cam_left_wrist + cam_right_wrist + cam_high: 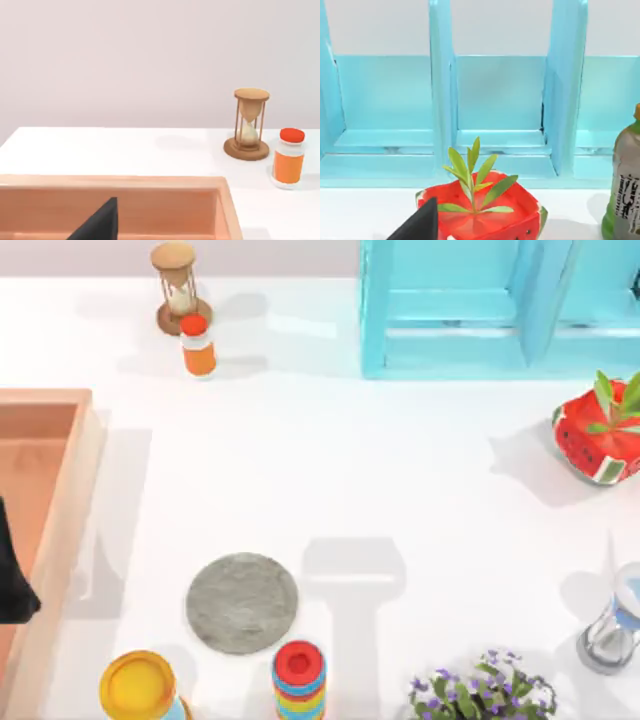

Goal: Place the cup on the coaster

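The coaster (242,602) is seen bare on the near-left counter (400,470); the state of either end effector cannot be told.

The white table (400,470) is carrying an hourglass (176,288) and orange bottle (197,344) upper left, a blue shelf (480,305) upper right, a watermelon planter (600,432) at right, and the coaster (242,602), yellow-topped container (138,685) and ring stack (298,678) lower left.

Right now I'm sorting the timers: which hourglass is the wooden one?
The hourglass at the table's far left, beside the orange bottle, has a brown wooden frame; the hourglass at the right edge is grey.
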`<state>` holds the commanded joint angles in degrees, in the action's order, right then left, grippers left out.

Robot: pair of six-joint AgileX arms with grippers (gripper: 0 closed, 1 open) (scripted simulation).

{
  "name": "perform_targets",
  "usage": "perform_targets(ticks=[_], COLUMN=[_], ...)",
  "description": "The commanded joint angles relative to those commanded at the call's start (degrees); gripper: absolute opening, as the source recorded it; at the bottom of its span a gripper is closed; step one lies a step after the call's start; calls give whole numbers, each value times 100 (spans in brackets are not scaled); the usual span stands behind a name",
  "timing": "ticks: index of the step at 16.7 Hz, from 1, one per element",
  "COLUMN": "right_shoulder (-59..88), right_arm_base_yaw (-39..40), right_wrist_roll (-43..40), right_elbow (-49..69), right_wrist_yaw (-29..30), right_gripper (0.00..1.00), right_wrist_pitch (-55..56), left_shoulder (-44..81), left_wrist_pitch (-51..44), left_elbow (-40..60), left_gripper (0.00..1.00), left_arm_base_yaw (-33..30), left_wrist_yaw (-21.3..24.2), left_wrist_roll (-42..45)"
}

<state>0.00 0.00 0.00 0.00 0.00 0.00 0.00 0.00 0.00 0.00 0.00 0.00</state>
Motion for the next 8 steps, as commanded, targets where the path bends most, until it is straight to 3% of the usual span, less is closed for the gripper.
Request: perform_targets(ticks=[4, 8], right_shoulder=[177, 1180], right_arm_base_yaw=[-24, -149], right_wrist_roll=[-178, -1266], right_elbow=[133, 883], right_wrist_yaw=[-1, -12], right_gripper=[100, 100], right_wrist_pitch=[-169, -1065], left_shoulder=[0, 0], left_wrist_pitch=[0, 0], left_elbow=[0, 0], left_gripper=[100, 100], left_arm_base_yaw=[0, 0], left_wrist_yaw=[0, 0], left_wrist_roll=[0, 0])
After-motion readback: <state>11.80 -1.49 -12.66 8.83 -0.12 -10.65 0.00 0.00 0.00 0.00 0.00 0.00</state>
